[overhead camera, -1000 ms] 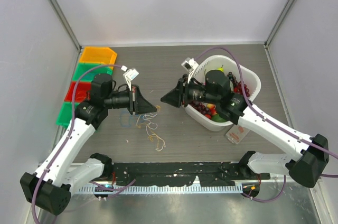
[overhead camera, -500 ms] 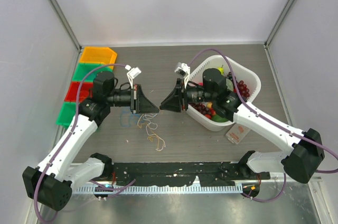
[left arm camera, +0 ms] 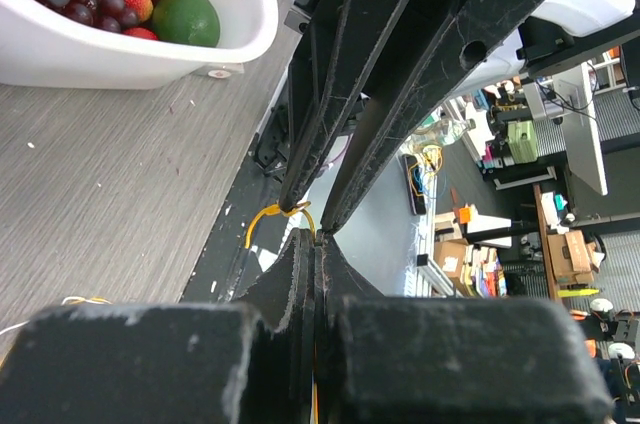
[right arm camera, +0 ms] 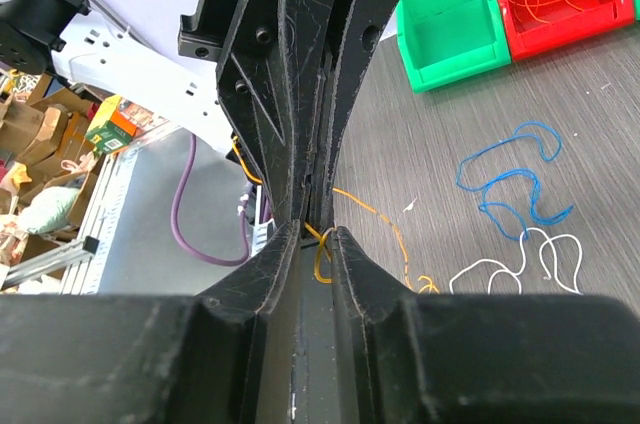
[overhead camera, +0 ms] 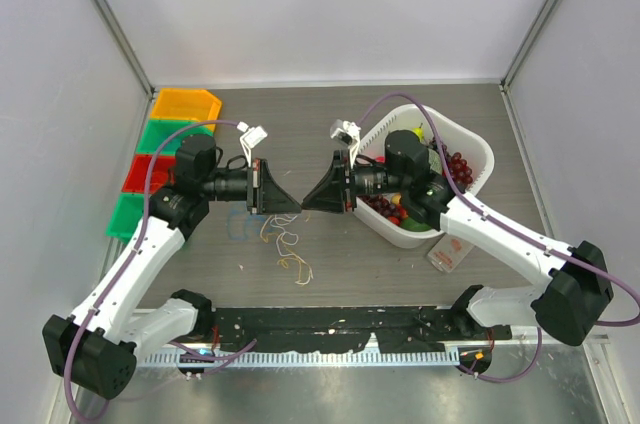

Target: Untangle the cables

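Our left fingers [overhead camera: 293,206] and right fingers [overhead camera: 308,203] meet tip to tip above the middle of the counter [overhead camera: 330,114], both lying roughly level and pointing at each other. We see the left pair pressed flat together, with the orange cable [right arm camera: 322,256] pinched at their very tip. In the left wrist view a small loop of it bulges out just past the tips. The right pair stands narrowly apart, one finger on each side of that same loop, and a slim gap shows between them in both wrist views. We cannot tell whether their pads touch the strand. From the loop the orange cable trails down toward the counter.

The rest of the cables [overhead camera: 285,242] lie slack on the counter just below the meeting tips, a little to the left arm's side. We make out a blue cable [right arm camera: 510,184] in open curls, a white cable [right arm camera: 525,262] looped just beside it, and more orange strands close by. On the right of the counter sits a white basket [overhead camera: 487,152] of fruit. Along the left edge runs a row of bins [overhead camera: 175,134], orange, green, red and green. The red bin [right arm camera: 570,39] holds a few orange strands.
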